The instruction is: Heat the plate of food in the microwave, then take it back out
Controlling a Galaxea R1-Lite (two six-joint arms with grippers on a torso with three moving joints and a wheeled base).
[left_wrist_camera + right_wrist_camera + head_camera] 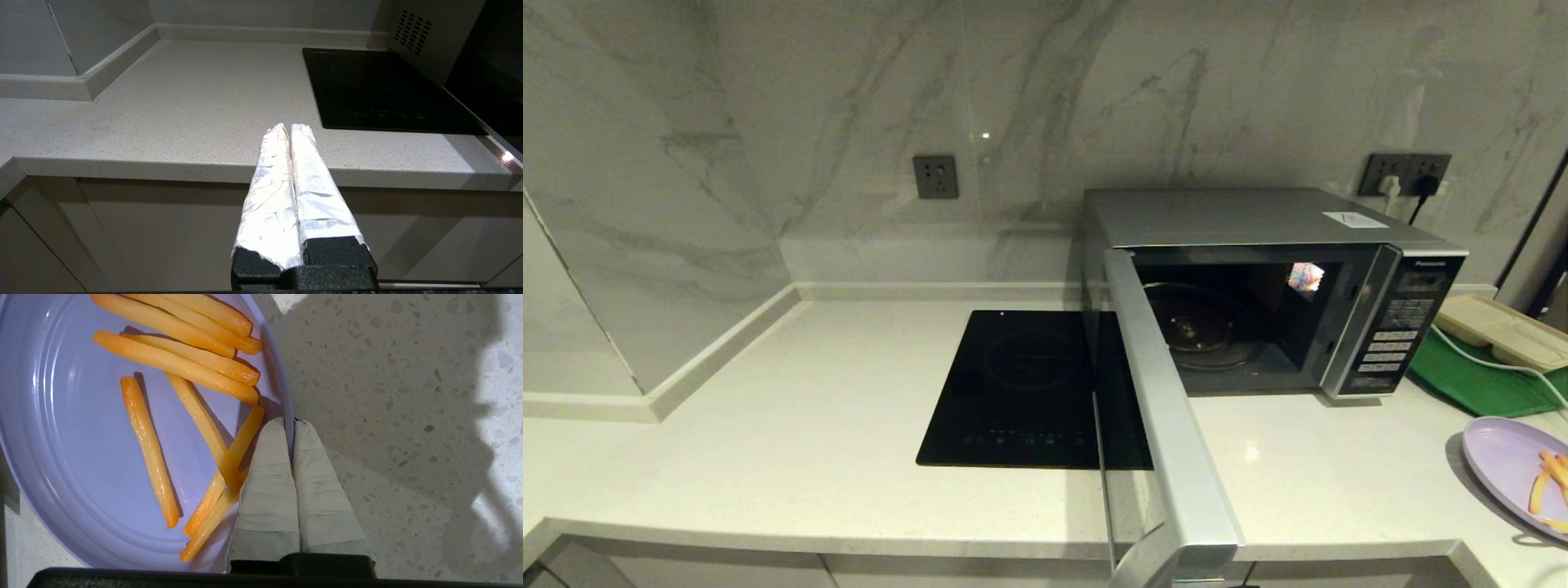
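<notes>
The lilac plate of food (1503, 462) lies on the counter at the far right, with orange-yellow sticks (151, 449) on it. My right gripper (289, 424) is shut on the plate's rim, one finger inside the plate and one outside; this gripper is out of the head view. The silver microwave (1258, 220) stands at the back right with its door (1168, 425) swung wide open toward me and the glass turntable (1205, 327) bare. My left gripper (289, 127) is shut on nothing, parked in front of the counter edge.
A black induction cooktop (1021, 384) lies left of the microwave, partly behind the open door. A beige compartment tray (1503, 331) rests on a green tray (1470, 380) right of the microwave. A white cable (1494, 363) runs across them. Marble walls close the back and left.
</notes>
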